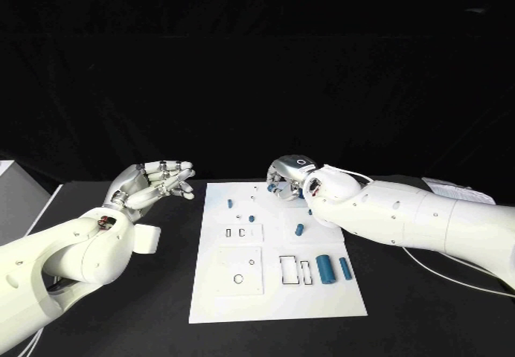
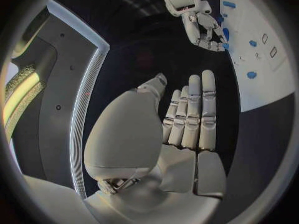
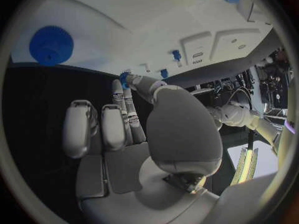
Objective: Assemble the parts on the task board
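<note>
The white task board [image 1: 215, 297] lies in the middle of the black table. My right hand [image 1: 288, 178] hangs over its far edge, fingers curled down. In the right wrist view its thumb and a fingertip pinch a small blue part [image 3: 124, 77]. A blue gear [image 3: 51, 45] lies on the board [image 3: 124, 20] beyond the fingers. A blue cylinder [image 1: 324, 268] and a thinner one [image 1: 305, 270] lie near the board's right edge, and small blue pegs [image 1: 250, 219] stand further up. My left hand [image 1: 155, 182] hovers left of the board, fingers slightly bent and close together, holding nothing [image 2: 190, 114].
A white box [image 1: 16, 197] stands at the table's left edge. A pale sheet [image 1: 456, 190] lies at the far right, behind my right arm. A thin cable [image 1: 456, 269] runs under that arm. Rectangular and round recesses [image 1: 242, 233] mark the board.
</note>
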Robot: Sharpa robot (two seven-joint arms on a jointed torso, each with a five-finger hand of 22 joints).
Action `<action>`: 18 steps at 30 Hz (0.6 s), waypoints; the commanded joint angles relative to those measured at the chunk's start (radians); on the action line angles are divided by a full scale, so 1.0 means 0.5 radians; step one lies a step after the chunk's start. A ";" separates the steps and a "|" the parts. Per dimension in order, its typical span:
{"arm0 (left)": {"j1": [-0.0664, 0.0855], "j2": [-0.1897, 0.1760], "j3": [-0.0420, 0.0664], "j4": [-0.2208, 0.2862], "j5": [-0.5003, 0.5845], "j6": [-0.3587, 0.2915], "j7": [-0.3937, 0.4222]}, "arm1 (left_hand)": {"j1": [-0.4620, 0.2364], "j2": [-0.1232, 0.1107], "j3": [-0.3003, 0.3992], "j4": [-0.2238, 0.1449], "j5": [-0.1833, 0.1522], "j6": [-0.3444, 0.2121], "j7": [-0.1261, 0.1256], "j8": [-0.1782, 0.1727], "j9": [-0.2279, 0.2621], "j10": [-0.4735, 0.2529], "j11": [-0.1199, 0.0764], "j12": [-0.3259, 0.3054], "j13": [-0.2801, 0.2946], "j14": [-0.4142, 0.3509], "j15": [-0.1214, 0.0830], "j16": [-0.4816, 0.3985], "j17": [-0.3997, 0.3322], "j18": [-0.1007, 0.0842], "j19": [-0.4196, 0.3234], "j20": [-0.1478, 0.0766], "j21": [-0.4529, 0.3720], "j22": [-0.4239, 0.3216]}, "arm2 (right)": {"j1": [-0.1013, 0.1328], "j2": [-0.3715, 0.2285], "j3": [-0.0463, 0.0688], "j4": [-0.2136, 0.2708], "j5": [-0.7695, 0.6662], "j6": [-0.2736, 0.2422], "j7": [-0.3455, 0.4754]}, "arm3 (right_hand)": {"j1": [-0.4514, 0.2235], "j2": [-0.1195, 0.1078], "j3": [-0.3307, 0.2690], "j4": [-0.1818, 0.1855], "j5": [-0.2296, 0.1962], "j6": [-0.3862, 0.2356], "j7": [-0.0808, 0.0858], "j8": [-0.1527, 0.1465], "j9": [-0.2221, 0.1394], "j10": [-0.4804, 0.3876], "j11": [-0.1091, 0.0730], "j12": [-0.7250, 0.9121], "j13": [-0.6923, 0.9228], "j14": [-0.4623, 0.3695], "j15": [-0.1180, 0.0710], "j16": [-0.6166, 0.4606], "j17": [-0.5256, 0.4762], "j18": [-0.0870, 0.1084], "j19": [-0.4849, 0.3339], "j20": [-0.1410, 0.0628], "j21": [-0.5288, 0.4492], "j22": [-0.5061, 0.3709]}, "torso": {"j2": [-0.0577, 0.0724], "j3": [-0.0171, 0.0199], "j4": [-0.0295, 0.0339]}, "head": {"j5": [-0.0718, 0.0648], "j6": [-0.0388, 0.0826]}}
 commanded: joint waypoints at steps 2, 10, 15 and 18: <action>0.001 0.012 0.002 -0.005 0.007 0.034 0.024 | -0.008 0.011 0.006 0.000 0.005 0.014 0.003 -0.006 -0.003 -0.013 0.000 -0.007 0.002 -0.014 0.003 0.007 0.002 0.016 -0.011 0.004 0.007 0.002 | 0.001 0.071 0.001 -0.065 -0.029 -0.084 -0.028 | 0.013 -0.007 0.012 -0.006 0.006 0.006 0.002 0.009 0.002 0.013 0.001 0.000 0.000 0.030 -0.013 0.011 0.002 -0.034 0.012 0.002 0.011 0.002 | 0.005 -0.0057 0.010 | -0.015 -0.001; 0.001 0.035 0.002 -0.017 0.008 0.040 0.026 | -0.010 0.011 0.006 0.000 0.005 0.014 0.004 -0.007 -0.003 -0.014 0.000 -0.007 0.002 -0.015 0.003 0.009 0.003 0.016 -0.013 0.005 0.010 0.004 | -0.001 0.183 0.001 -0.182 -0.018 -0.057 -0.029 | 0.009 -0.013 0.016 -0.008 0.004 -0.002 0.006 0.006 0.004 0.005 0.005 -0.004 -0.003 0.031 -0.010 0.015 0.005 -0.035 0.013 0.003 0.013 0.005 | 0.014 -0.0199 0.026 | -0.023 -0.006; 0.001 0.035 0.003 -0.015 0.008 0.040 0.026 | -0.010 0.011 0.006 0.000 0.005 0.014 0.004 -0.007 -0.003 -0.014 0.000 -0.007 0.002 -0.015 0.003 0.009 0.003 0.016 -0.013 0.005 0.010 0.004 | -0.001 0.214 0.001 -0.239 -0.008 -0.030 -0.034 | 0.007 -0.013 0.018 -0.008 0.001 -0.005 0.007 0.004 0.005 0.002 0.007 -0.004 -0.003 0.031 -0.009 0.015 0.003 -0.035 0.013 0.004 0.013 0.006 | 0.018 -0.0279 0.033 | -0.031 -0.007; 0.001 0.034 0.003 -0.013 0.008 0.040 0.026 | -0.010 0.011 0.006 0.000 0.005 0.014 0.004 -0.007 -0.003 -0.014 0.000 -0.007 0.002 -0.015 0.003 0.009 0.003 0.016 -0.013 0.005 0.010 0.004 | -0.001 0.221 0.001 -0.254 -0.007 -0.013 -0.033 | 0.005 -0.014 0.019 -0.008 -0.001 -0.007 0.008 0.004 0.006 0.000 0.007 -0.004 -0.004 0.031 -0.008 0.016 0.004 -0.035 0.013 0.004 0.014 0.007 | 0.018 -0.0251 0.032 | -0.026 -0.012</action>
